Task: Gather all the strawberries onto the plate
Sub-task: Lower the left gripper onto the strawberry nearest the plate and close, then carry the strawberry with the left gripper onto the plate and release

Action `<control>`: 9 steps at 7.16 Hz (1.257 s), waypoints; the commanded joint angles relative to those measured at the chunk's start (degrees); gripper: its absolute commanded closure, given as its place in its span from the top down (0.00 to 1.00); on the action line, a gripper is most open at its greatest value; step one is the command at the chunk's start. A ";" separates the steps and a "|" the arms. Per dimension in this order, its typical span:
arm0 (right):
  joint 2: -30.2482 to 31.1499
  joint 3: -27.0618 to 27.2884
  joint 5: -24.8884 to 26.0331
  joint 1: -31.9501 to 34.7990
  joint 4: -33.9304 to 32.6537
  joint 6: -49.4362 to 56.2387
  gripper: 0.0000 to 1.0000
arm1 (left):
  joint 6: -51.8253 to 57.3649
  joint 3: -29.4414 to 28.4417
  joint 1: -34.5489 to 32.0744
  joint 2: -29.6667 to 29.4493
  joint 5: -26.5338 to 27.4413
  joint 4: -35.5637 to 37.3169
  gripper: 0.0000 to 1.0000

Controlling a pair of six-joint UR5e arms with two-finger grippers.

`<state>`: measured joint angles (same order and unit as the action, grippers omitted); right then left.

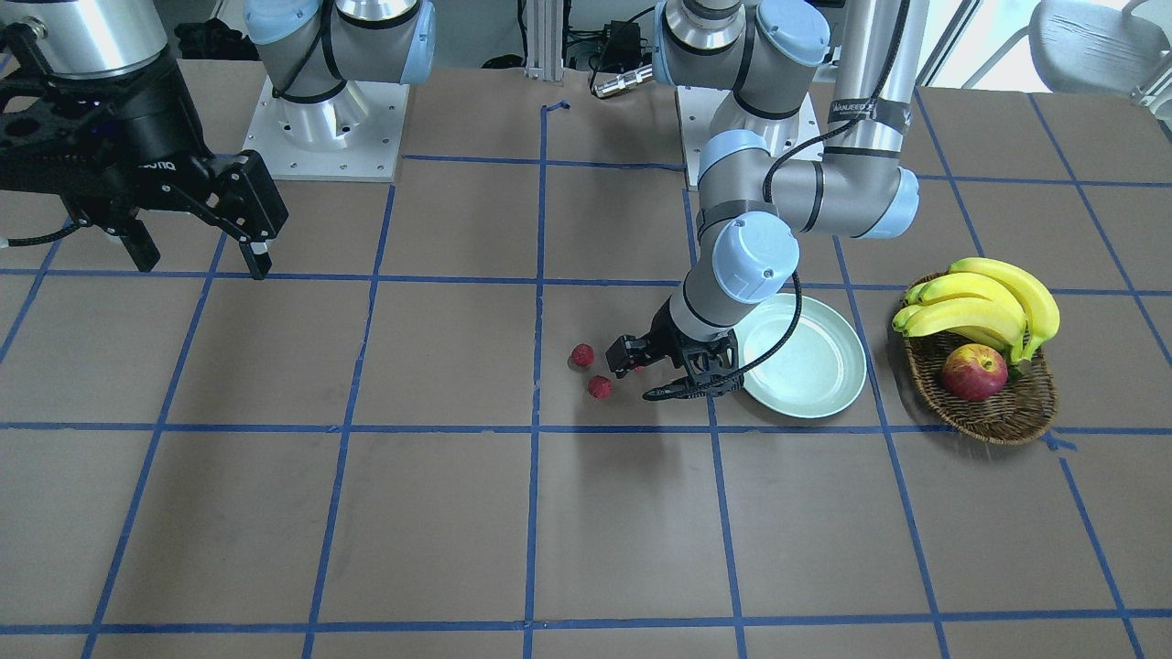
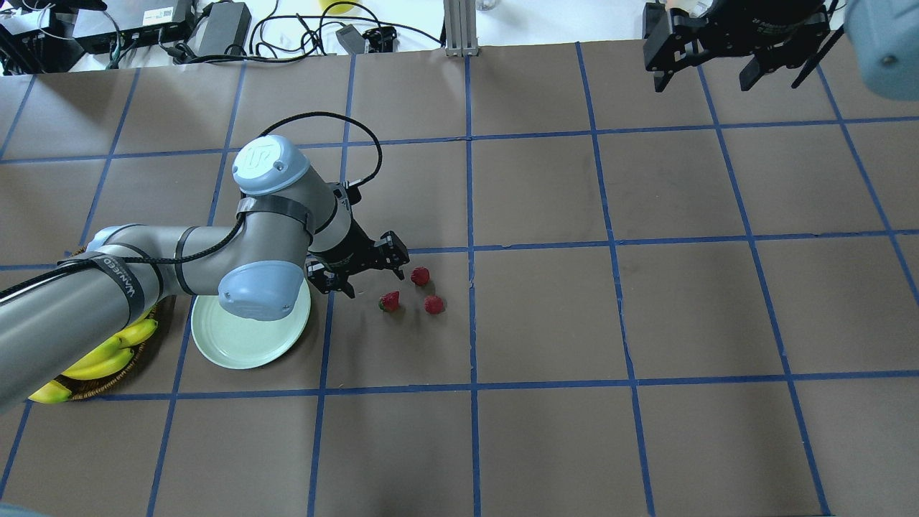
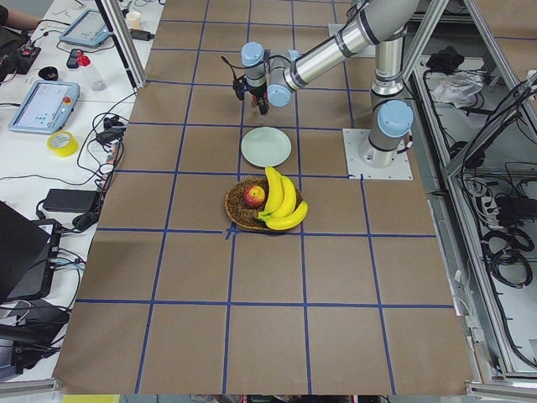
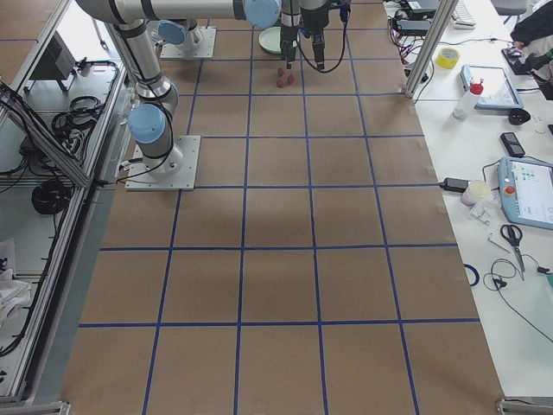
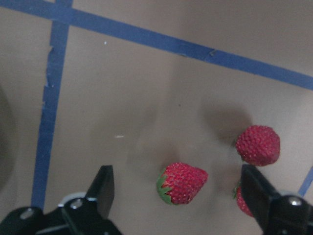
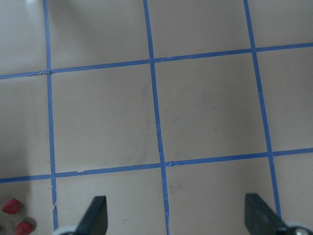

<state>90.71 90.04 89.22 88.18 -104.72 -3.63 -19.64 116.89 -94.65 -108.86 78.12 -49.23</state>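
Left end effector (image 2: 373, 281) jaws wide, gripping nothing, low over the surface (image 2: 546, 316) just beside the plate (image 2: 244, 348); three strawberries on the surface in a tight cluster, all outside the plate: nearest one (image 2: 390, 301) sits between the fingers in the left wrist view, contact cannot be told; second (image 2: 421, 276) and third (image 2: 434, 304) just past it; left arm's wrist overhangs part of the plate; right end effector (image 1: 203, 259) also spread wide, holding nothing, raised well apart from the cluster; wicker basket (image 1: 1007, 416) with bananas (image 1: 980, 307) and an apple (image 1: 973, 372) on the plate's far side from the strawberries
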 commanded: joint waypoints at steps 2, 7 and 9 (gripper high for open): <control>-0.18 0.76 0.08 5.33 -0.40 -0.51 1.00 | -0.13 0.36 -1.32 -1.27 0.09 -0.16 0.33; -0.27 -1.36 -0.80 5.24 9.53 8.69 1.00 | 1.18 -4.10 -1.15 0.48 4.28 -1.30 0.00; -0.18 -1.27 -0.71 5.33 9.88 8.11 1.00 | 6.95 -13.92 1.64 1.36 13.24 -14.85 0.00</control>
<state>90.46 88.72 88.47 93.48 -95.10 4.39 -16.36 108.68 -94.89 -108.00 86.40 -56.17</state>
